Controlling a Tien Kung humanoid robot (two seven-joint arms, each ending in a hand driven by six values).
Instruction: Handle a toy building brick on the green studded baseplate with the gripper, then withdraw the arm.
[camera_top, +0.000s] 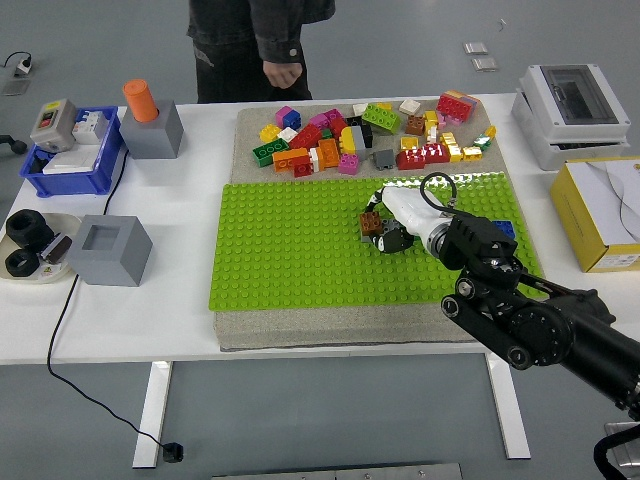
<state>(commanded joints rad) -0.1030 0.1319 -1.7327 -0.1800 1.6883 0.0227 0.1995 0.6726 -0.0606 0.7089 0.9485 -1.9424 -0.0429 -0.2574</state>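
- The small brown plastic toy brick (372, 224) sits on grey bricks on the bright green studded plastic baseplate (290, 255), right of the baseplate's middle and nearer its far edge than its near one.
- My right hand (398, 222), white-shelled with dark fingers, is curled in against the brick's right side; the fingertips touch it, or very nearly do. I judge the fingers are closed on it, though the contact itself is small and partly hidden by my own wrist.
- Risk one: if I pull back with the fingers hooked on the brick, it could tip or pop off the grey bricks' studs, because my grip is from one side only.
- Risk two: a dark blue brick (505, 229) lies on the baseplate just behind my wrist, towards the baseplate's right edge; my black forearm (540, 325) crosses that corner and could sweep it on withdrawal.
- Risk three: the black cable loop (437, 190) above my wrist could catch on something as the arm retreats.
- Beyond the baseplate's far edge lies a heap of loose multicoloured bricks (370, 135) on the grey felt mat (245, 135).
- A person in dark clothes (250, 45) stands past the far-left corner of the baseplate, beyond the white worktop (150, 300), hands off it.
- My left arm is out of sight.
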